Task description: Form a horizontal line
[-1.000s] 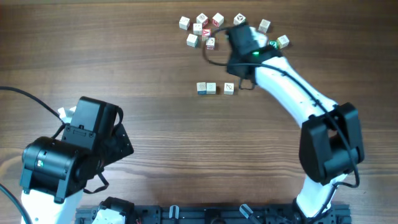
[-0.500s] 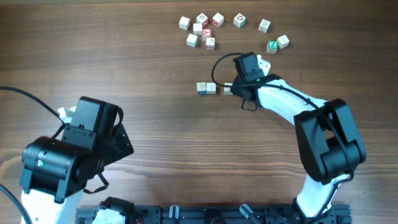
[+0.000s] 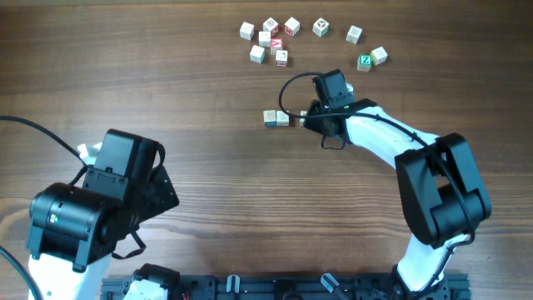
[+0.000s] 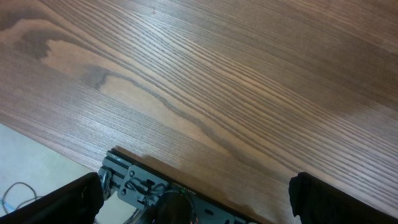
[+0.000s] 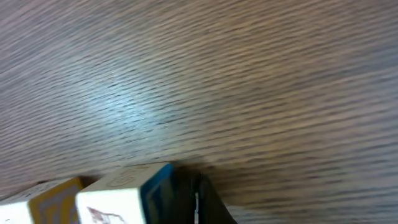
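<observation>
Two whitish letter cubes [image 3: 276,118] sit side by side at mid-table in the overhead view. My right gripper [image 3: 310,117] is low on the table just right of them and covers the spot where a third cube lay. In the right wrist view its fingers [image 5: 198,200] are shut, with their tips against a blue-sided cube [image 5: 127,191]. A yellow-edged cube [image 5: 46,200] lies close on that cube's left. My left gripper [image 4: 199,196] is open and empty over the table's near edge, far from the cubes.
Loose letter cubes are scattered at the back: a cluster [image 3: 268,38], single ones [image 3: 321,27] [image 3: 354,34], and a green-marked one [image 3: 365,60] beside a plain one [image 3: 379,55]. My left arm [image 3: 104,196] fills the front left. A black rail [image 4: 155,186] runs along the table's front edge.
My right gripper came down from the scattered cubes to the third cube beside the pair, then slid left toward the pair and now covers that cube. The left arm has not moved.
</observation>
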`<state>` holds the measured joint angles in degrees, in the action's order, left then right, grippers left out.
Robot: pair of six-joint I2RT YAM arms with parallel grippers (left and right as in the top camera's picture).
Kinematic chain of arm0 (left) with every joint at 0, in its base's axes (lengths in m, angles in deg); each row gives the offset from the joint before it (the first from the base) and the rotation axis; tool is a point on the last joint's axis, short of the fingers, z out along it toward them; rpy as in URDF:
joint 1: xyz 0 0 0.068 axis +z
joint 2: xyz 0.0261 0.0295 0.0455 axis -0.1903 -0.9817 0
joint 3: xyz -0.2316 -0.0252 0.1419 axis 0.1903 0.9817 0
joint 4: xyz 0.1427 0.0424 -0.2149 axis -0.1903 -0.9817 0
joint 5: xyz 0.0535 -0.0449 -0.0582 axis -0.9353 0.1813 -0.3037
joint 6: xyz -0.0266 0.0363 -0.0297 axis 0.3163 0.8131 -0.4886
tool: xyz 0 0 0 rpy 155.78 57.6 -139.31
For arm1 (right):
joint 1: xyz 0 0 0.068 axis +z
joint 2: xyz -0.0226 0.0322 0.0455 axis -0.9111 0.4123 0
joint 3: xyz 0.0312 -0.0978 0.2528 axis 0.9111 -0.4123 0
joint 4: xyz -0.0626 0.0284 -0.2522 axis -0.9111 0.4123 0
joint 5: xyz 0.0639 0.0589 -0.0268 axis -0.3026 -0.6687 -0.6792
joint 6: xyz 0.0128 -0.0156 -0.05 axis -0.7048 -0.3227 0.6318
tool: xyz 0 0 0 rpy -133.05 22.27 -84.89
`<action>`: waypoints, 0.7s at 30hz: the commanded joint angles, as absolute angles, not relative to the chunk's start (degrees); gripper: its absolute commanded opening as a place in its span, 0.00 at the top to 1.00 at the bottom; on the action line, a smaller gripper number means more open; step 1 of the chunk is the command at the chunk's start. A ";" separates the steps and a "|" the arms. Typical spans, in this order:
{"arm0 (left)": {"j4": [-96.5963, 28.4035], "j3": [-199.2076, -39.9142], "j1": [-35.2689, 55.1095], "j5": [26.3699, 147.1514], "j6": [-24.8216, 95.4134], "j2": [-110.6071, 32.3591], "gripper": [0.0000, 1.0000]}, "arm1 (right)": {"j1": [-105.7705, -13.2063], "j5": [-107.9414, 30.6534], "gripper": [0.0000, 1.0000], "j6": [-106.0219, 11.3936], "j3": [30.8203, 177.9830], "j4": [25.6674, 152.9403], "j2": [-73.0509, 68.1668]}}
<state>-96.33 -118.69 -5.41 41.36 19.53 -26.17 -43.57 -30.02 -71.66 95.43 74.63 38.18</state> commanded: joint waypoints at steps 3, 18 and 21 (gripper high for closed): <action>-96.38 -118.53 -5.15 40.45 18.54 -26.35 0.00 | -43.52 -32.91 0.96 -69.15 95.01 73.21 37.00; -96.38 -118.53 -5.15 40.45 18.54 -26.35 0.00 | -43.52 -35.22 0.95 -64.65 95.01 68.81 37.00; -96.38 -118.53 -5.15 40.45 18.54 -26.35 0.00 | -43.52 -35.94 0.95 -63.62 95.01 68.24 37.00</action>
